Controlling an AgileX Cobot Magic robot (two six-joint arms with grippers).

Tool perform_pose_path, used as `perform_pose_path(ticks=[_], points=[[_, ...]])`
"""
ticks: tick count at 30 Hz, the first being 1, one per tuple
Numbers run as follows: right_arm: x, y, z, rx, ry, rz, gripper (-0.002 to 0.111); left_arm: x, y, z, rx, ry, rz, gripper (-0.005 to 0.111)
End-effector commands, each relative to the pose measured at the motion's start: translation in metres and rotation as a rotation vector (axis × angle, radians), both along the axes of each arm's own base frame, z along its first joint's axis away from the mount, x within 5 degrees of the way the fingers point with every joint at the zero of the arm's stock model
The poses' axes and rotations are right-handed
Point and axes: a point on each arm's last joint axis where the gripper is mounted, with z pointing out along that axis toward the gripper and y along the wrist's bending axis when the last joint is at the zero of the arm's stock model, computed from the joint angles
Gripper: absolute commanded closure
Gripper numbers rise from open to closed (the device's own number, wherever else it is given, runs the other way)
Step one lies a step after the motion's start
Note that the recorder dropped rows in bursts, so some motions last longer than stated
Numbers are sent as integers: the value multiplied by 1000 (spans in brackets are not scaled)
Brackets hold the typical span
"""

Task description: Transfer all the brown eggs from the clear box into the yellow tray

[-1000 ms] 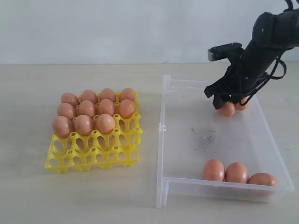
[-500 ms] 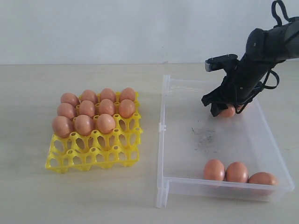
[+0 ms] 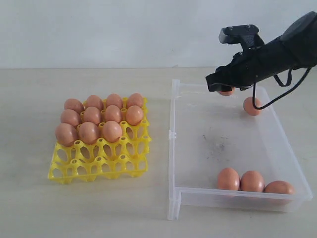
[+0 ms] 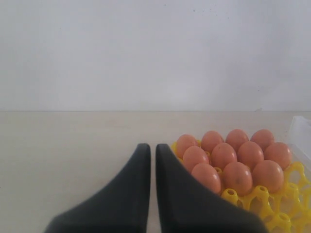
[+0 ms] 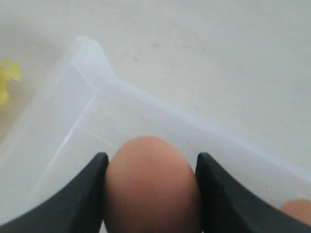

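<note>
Transport is the step in hand, as I judge it: the right claw is clenched on one brown egg, a finger on each flank, and the egg hangs clear of the floor above the far end of the clear box. The next move should carry it left, over the box's left wall, to the yellow tray on the table. There, eleven eggs fill the two far rows and three cups of the third. The open cup at the right end of that third row looks the natural target, since it is the closest empty one and would close the row. To do it well, leave the grip as it is, neither tighter nor looser, for a smooth shell may slip or crack. Travel high enough to pass the wall and the tops of the seated eggs. Come down straight over the cup, between its posts, so the fingers do not nudge the neighbour on its left or the one on its far side. Let go only when the egg sits in the cup. The left claw, out of the wide view, is closed on nothing, its fingers almost together, and should stand off. Four eggs lie in the box: a loose egg by the far right wall and three eggs along the near wall.
</note>
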Motion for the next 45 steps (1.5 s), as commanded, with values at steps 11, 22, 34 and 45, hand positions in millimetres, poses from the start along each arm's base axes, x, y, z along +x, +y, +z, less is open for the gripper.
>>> perform_pose_path(ticks=[11,22,34,45], points=[[-68,97,17,263,-343,619,109,0,0,0,-5,-13,6,103],[-80,163,10,54,-359,603,109,0,0,0,-5,-13,6,103],[-55,63,76,-821,-548,-242,109,0,0,0,-5,-13,6,103],[-41,15,77,-718,-423,-382,109,0,0,0,-5,-13,6,103]])
